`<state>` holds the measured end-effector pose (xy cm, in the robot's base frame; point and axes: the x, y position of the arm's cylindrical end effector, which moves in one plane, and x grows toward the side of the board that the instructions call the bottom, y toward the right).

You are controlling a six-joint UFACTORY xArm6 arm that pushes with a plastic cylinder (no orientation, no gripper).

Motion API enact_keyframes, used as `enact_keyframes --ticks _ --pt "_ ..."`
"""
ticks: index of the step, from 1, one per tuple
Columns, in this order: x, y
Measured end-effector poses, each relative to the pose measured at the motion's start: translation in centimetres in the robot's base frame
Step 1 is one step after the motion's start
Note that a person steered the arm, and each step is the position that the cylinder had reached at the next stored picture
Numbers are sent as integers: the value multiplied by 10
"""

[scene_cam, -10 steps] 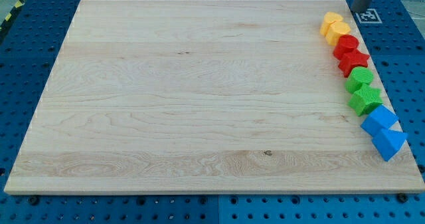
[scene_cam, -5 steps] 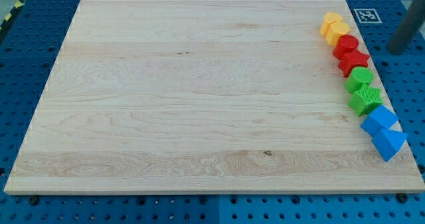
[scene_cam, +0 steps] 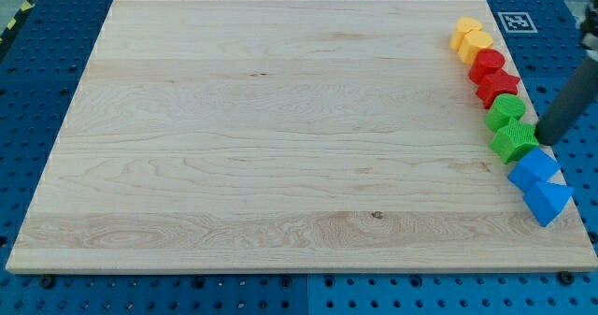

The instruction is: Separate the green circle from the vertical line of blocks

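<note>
green circle (scene_cam: pixel 505 109) up-left of my tip (scene_cam: pixel 544 140)

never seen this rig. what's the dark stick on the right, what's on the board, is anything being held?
One camera looks down at a wooden board on a blue pegboard table. Where the camera is mounted isn't recorded.

The dark stick is the arm's rod. It has no hand, so nothing is held; it only pushes blocks by sliding. My tip sits at the view's right edge of the board, just right of the green star.

Down that edge runs a line of blocks: two yellow blocks, a red circle, a red star, the green circle, the green star, then two blue blocks.
</note>
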<state>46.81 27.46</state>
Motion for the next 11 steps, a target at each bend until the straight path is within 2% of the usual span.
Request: enact_keyframes --ticks 2,4,6,9,10,11 --pt "-5 -15" --pt "-5 3" --pt "-29 4" --pt "-23 -38" --pt "-36 -24" --pt "-34 -35"
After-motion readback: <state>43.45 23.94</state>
